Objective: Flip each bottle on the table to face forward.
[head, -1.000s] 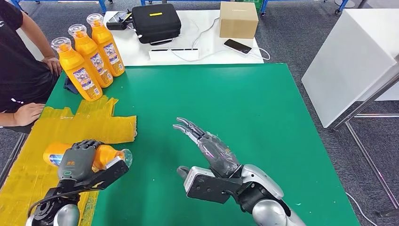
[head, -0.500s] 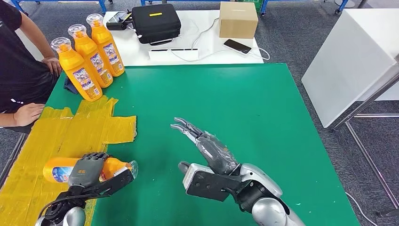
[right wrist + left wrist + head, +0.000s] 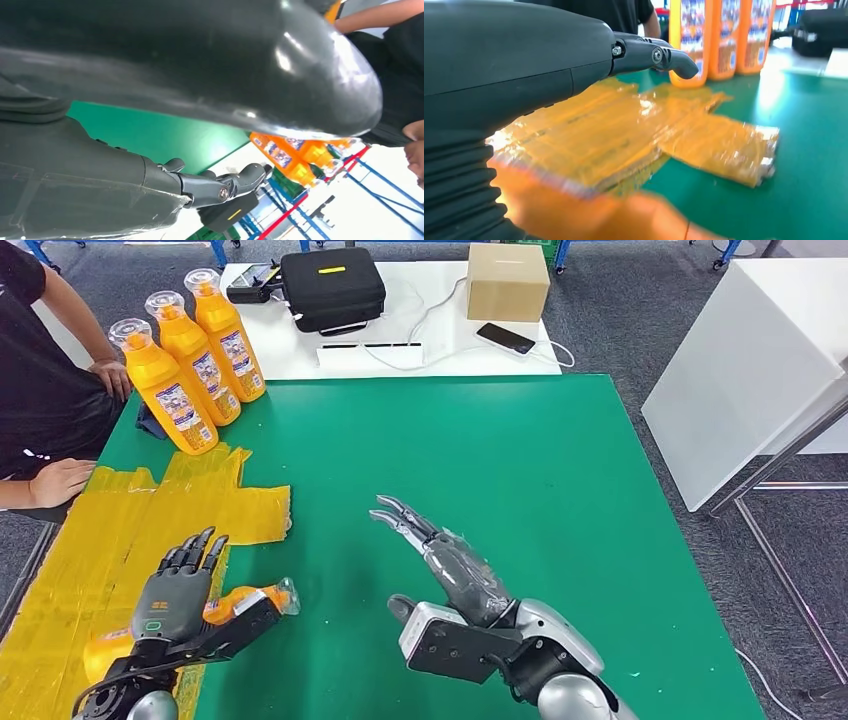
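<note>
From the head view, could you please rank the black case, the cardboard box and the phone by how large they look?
1. Black case, the largest.
2. Cardboard box, somewhat smaller.
3. Phone, by far the smallest.
All three sit on the white table, at a similar distance, so the order seems reliable.

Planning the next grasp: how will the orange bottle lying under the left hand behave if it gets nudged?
The lying orange bottle looks rounded, so it may roll across the green table, less so on the crinkled yellow sheet. Its plastic looks glossy, so it may slip under the open left robot hand. The standing bottles look tall and narrow, likely tippy.
</note>
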